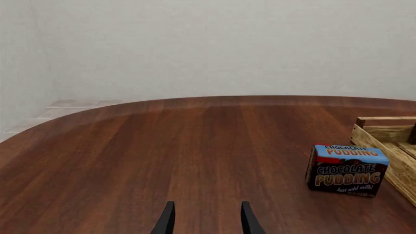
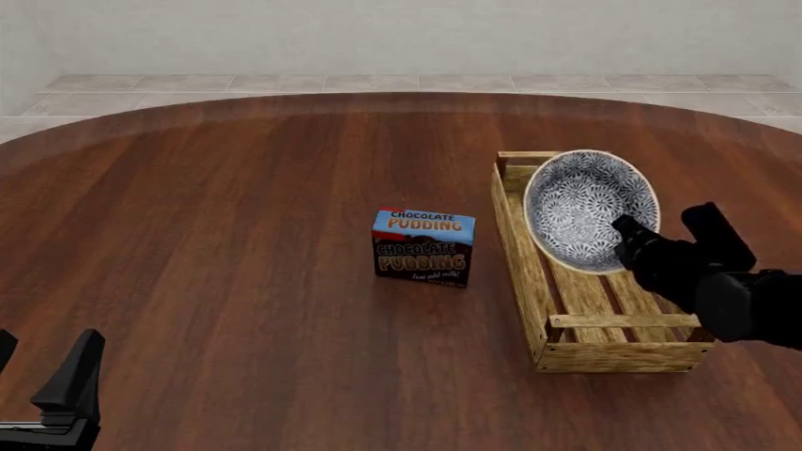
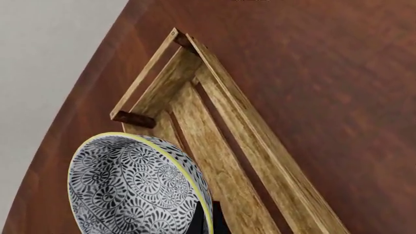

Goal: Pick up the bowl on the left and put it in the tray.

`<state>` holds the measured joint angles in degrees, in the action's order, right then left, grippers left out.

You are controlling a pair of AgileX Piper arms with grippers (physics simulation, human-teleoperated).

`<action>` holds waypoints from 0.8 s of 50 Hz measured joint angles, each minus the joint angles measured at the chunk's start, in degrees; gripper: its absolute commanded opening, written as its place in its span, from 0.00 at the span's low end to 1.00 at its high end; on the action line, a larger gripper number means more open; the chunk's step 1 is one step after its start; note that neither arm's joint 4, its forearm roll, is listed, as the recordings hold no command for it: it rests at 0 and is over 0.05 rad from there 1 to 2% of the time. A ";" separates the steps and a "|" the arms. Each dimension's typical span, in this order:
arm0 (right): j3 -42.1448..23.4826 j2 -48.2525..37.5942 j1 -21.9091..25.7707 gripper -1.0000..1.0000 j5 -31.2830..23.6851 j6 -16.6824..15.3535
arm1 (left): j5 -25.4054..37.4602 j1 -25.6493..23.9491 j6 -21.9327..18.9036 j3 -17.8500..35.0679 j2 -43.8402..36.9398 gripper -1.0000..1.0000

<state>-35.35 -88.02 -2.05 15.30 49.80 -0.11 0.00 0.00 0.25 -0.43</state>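
Already we had the right gripper [image 2: 630, 235] clamped on the bowl [image 2: 587, 210], tilted over the tray's [image 2: 520, 246] twelve-o'clock end for lowering, left gripper [image 2: 44, 376] open.

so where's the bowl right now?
In the front view the bowl is on the right, tilted, held at its rim by the right gripper over the far half of the tray, right of the pudding box.

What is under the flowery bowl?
The wooden tray is under the bowl. You can see its slats below. The right hand holds the bowl by its rim, tipped up. The bowl hides the tray's far end, so whether they touch is unclear.
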 measured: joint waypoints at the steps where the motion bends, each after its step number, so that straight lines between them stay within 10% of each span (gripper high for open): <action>1: -0.04 -0.09 -0.05 0.00 0.06 -0.02 | 0.00 0.00 0.00 0.00 0.00 1.00; 40: -1.38 -5.49 -1.01 0.00 2.24 0.18 | 0.00 0.00 0.00 0.00 0.00 1.00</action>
<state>-36.73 -93.51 -3.05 17.54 49.98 -0.11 0.00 0.00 0.25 -0.43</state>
